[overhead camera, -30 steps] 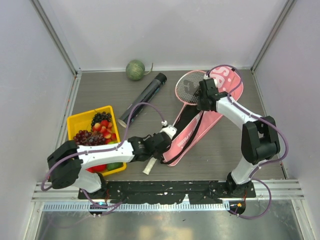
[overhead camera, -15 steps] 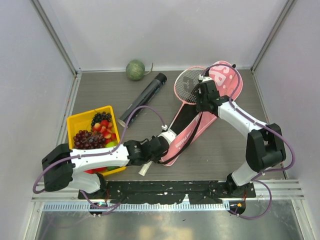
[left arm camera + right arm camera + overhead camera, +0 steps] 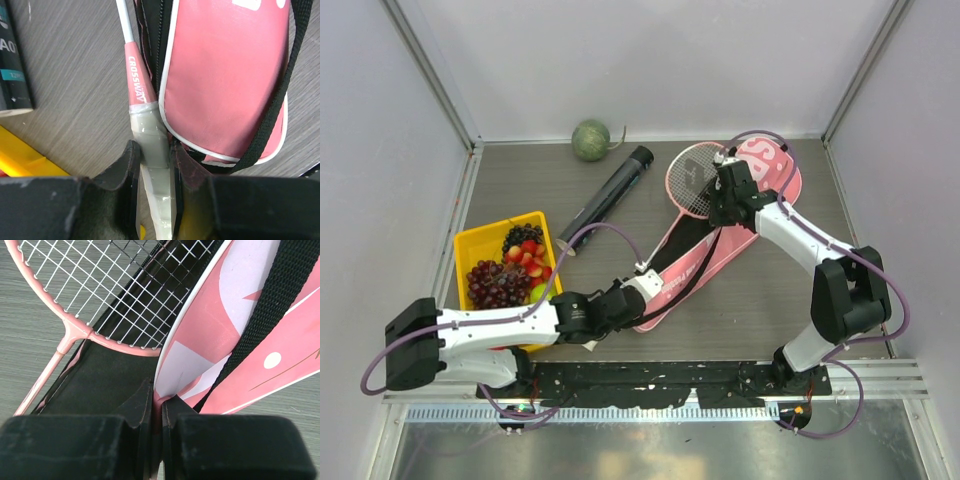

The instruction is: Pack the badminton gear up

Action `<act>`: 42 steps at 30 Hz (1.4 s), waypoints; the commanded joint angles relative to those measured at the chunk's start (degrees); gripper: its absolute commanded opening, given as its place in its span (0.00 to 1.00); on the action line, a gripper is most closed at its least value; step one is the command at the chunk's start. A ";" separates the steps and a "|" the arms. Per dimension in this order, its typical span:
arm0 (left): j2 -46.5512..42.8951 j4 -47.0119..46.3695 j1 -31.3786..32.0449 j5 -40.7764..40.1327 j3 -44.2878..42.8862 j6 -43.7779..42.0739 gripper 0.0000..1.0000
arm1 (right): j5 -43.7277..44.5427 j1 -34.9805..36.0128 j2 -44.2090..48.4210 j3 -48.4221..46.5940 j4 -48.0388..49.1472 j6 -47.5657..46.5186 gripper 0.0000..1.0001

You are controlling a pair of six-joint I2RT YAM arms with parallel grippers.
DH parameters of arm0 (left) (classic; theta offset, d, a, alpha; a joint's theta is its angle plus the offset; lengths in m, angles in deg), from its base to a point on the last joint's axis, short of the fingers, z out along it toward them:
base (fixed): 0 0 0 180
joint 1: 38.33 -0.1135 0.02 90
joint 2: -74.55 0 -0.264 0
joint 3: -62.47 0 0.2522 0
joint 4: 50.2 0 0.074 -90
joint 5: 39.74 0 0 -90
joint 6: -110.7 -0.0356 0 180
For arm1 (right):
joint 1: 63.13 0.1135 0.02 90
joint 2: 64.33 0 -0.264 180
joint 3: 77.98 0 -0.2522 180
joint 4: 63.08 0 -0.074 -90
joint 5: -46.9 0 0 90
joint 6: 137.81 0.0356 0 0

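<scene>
The pink racket bag (image 3: 760, 185) lies open across the right half of the table. My right gripper (image 3: 722, 205) is shut on the edge of its top flap (image 3: 200, 340) and holds it up off the black lining (image 3: 107, 375). A pink-framed racket (image 3: 692, 178) has its head partly inside the bag (image 3: 110, 295). My left gripper (image 3: 625, 300) is shut on that racket's white handle (image 3: 152, 150), beside the bag's narrow end (image 3: 225, 75). The long black tube (image 3: 608, 195) lies to the left. No shuttlecocks and no second racket show.
A yellow fruit tray (image 3: 470, 245) stands at the left, close to my left arm. A green melon (image 3: 590, 140) sits at the back wall. The bag's black strap (image 3: 280, 100) runs along its side. Grey walls close in the table.
My left gripper has pulled back toward the near left with the racket handle. The racket and bag have swung, the bag's narrow end shifting left. My right gripper still holds the flap.
</scene>
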 commanded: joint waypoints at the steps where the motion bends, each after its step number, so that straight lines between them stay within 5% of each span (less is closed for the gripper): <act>1: -3.22 -7.99 0.76 0.45 0.40 -8.53 0.00 | -4.89 1.37 1.02 -3.53 0.89 -2.90 0.05; 7: -8.66 -7.64 0.50 0.53 1.19 -11.79 0.00 | -5.14 1.37 3.74 -0.37 1.16 -5.45 0.06; 11: -10.87 -8.07 -0.64 7.56 1.02 -13.55 0.00 | -8.23 1.64 7.25 5.78 8.79 -7.21 0.05; 15: -5.79 -6.59 -0.73 3.89 -1.78 -9.97 0.00 | -9.37 1.64 6.30 5.27 8.55 -7.30 0.05; 20: 4.58 -3.96 -0.73 1.16 -10.47 -1.52 0.00 | -15.17 2.07 6.21 7.01 14.14 3.85 0.05; 25: 13.90 -0.43 -0.64 -0.78 -19.71 7.53 0.00 | -11.22 5.06 5.68 8.86 16.01 10.26 0.06; 36: 21.82 -9.57 -0.64 -4.13 -21.66 17.12 0.00 | -14.74 5.33 5.42 10.89 20.32 12.12 0.06; 42: 15.69 -4.22 -1.43 -2.02 -21.92 18.00 0.44 | -15.79 5.33 4.80 10.10 20.23 12.21 0.05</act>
